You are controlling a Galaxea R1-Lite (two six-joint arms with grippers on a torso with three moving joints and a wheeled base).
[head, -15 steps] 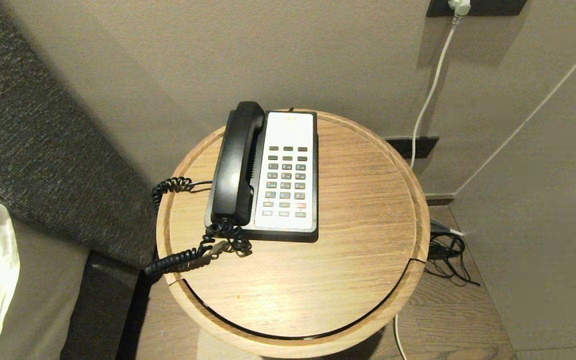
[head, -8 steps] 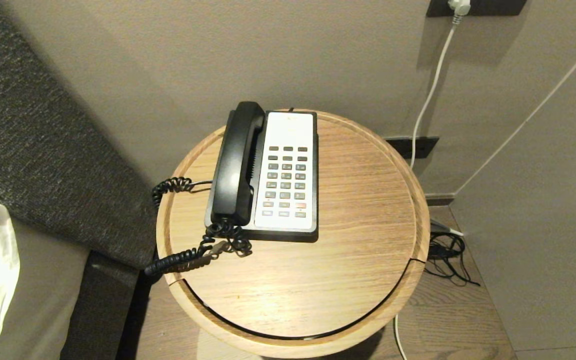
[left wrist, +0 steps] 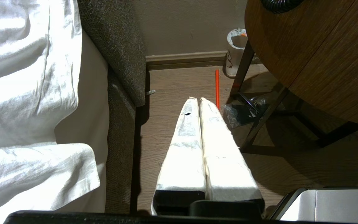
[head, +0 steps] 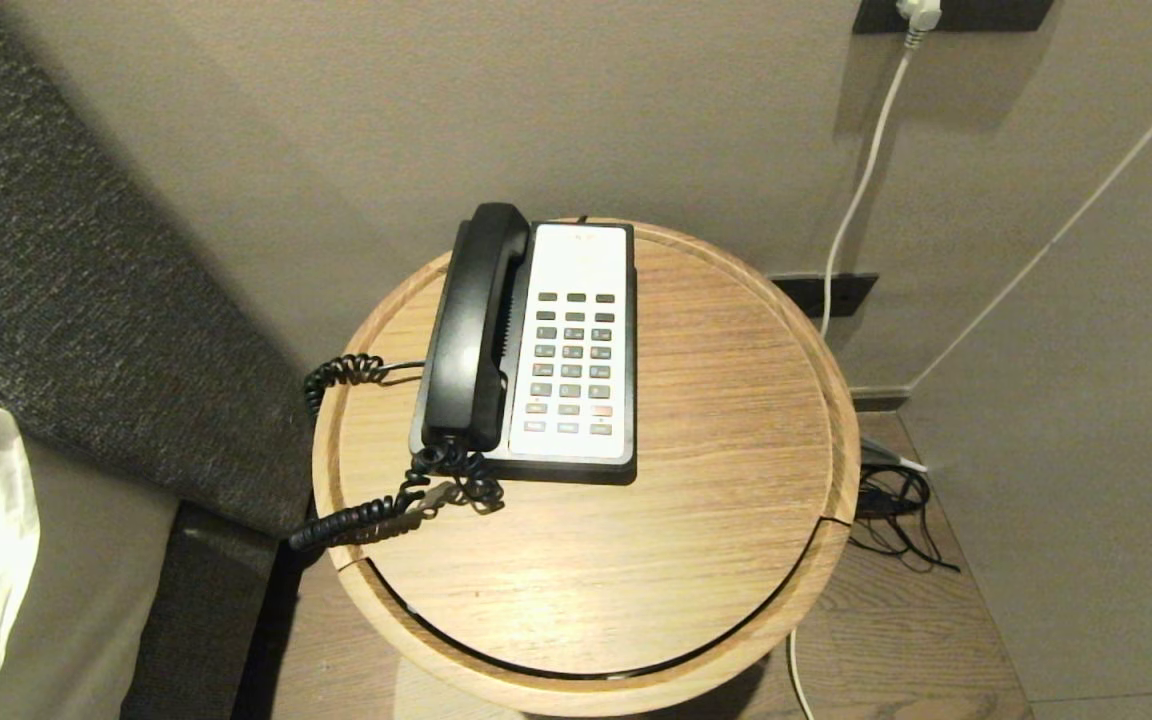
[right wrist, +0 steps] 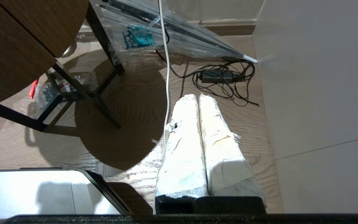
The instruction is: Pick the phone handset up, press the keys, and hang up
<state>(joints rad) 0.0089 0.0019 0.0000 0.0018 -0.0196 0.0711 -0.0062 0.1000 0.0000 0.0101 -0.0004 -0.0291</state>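
The black phone handset (head: 477,325) lies in its cradle on the left side of the phone, on the round wooden table (head: 716,400). Its coiled cord (head: 391,505) loops over the table's left front edge. The keys (head: 573,363) sit on the white faceplate to the handset's right. Neither gripper shows in the head view. My left gripper (left wrist: 197,99) is shut and empty, low beside the table over the floor. My right gripper (right wrist: 198,95) is shut and empty, low on the table's right over the floor.
A bed with white sheets (left wrist: 26,93) and a dark upholstered headboard (head: 56,280) stands left of the table. A white cable (head: 861,180) runs down the wall at right. Black cables (right wrist: 225,76) and a clear umbrella (right wrist: 179,34) lie on the floor. A paper cup (left wrist: 236,51) stands by a table leg.
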